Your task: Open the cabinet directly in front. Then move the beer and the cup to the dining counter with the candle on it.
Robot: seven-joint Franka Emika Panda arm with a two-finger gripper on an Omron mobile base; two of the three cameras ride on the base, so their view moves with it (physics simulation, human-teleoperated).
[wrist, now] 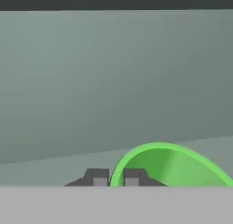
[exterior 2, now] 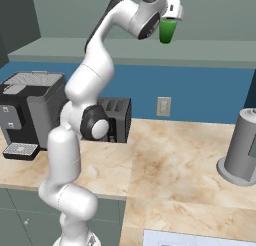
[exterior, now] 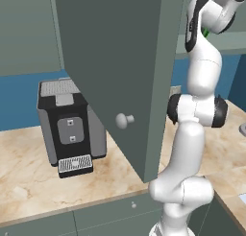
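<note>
The cabinet's flat grey-green door (exterior: 115, 62) with its round pale knob (exterior: 124, 120) stands swung wide open toward me. My arm reaches up into the cabinet. The bright green cup (exterior 2: 168, 31) stands upright just under my hand, at the grey shelf (exterior 2: 210, 50). My gripper (wrist: 115, 177) is shut on the cup (wrist: 173, 166), its fingertips pinching the near rim, one inside and one outside. A sliver of the cup (exterior: 205, 32) peeks out beside my wrist. The beer and the dining counter are out of view.
A black coffee machine (exterior: 67, 124) sits on the marble worktop (exterior 2: 170, 160) below the open door. A black toaster (exterior 2: 117, 119) stands behind my arm, and a grey cylindrical appliance (exterior 2: 245, 145) is at the right. The open door's lower corner hangs close to my arm.
</note>
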